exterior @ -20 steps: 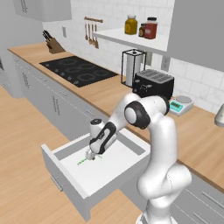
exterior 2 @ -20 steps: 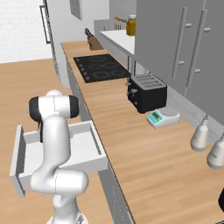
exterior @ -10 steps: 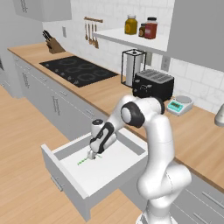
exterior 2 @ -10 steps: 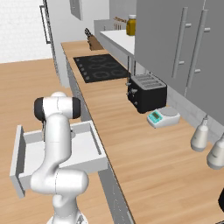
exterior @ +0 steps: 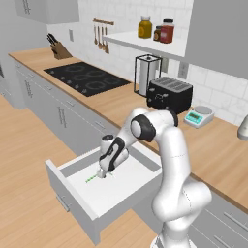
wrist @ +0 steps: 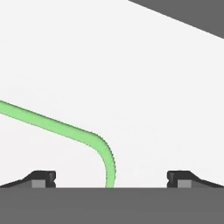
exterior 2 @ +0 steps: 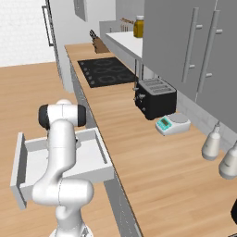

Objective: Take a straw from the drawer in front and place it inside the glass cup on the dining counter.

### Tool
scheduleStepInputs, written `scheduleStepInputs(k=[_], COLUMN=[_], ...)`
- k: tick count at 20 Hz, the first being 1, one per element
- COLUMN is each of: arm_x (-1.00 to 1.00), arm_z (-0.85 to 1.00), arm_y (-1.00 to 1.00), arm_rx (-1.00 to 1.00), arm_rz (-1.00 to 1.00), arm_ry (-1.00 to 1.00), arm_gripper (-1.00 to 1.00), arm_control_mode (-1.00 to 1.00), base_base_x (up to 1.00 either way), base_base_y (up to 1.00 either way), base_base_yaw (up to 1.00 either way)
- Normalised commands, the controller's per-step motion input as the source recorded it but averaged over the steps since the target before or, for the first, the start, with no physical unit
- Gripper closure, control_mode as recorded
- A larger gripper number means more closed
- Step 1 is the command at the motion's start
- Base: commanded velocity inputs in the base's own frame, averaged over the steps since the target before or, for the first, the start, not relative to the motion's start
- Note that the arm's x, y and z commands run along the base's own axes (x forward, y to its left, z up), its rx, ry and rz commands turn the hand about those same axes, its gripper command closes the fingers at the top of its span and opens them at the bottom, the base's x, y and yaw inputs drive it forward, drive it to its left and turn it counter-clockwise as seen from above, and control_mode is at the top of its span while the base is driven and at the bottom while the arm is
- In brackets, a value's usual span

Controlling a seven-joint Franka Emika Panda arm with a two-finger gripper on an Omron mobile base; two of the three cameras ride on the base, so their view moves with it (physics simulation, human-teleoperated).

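Note:
The drawer stands pulled out in front of the grey cabinets, its white inside showing; it also appears beside the arm in the right base view. A thin green straw lies on the drawer floor. My gripper is down inside the drawer, right over the straw, close to its bend. In the hand view the straw runs in from the left and bends down between the fingertips. The gripper is open, its jaws wide on either side of the straw and not touching it. The glass cup and the dining counter are out of view.
The drawer's walls surround the hand on all sides. Above the drawer runs the wooden wall counter with a black toaster, a small scale, a paper towel stand and a black cooktop.
The arm's elbow has swung left and dropped, and the hand has sunk slightly lower over the straw. The jaws have stayed open and the straw has not moved.

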Motion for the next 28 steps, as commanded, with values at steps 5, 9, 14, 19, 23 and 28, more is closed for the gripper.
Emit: scheduleStepInputs(k=[5,9,14,19,23,28], arm_x=[0.05,0.00,0.00,0.00,0.00,0.00], arm_z=[-0.34,-0.39,-0.34,-0.30,-0.23,-0.20], arm_y=[0.03,0.12,0.01,0.03,0.01,0.01], arm_rx=[0.00,0.00,0.00,0.01,0.01,0.00], arm_rz=[0.02,0.01,0.00,0.00,0.00,0.00], arm_ry=[0.00,0.00,0.00,0.01,0.00,0.00], arm_gripper=[-1.00,1.00,1.00,1.00,1.00,1.00], arm_control_mode=[-1.00,-1.00,-1.00,-1.00,-1.00,-1.00], base_base_x=[0.00,0.00,0.00,0.00,0.00,0.00], base_base_y=[0.00,0.00,0.00,0.00,0.00,0.00], base_base_yaw=[0.00,0.00,0.00,0.00,0.00,0.00])
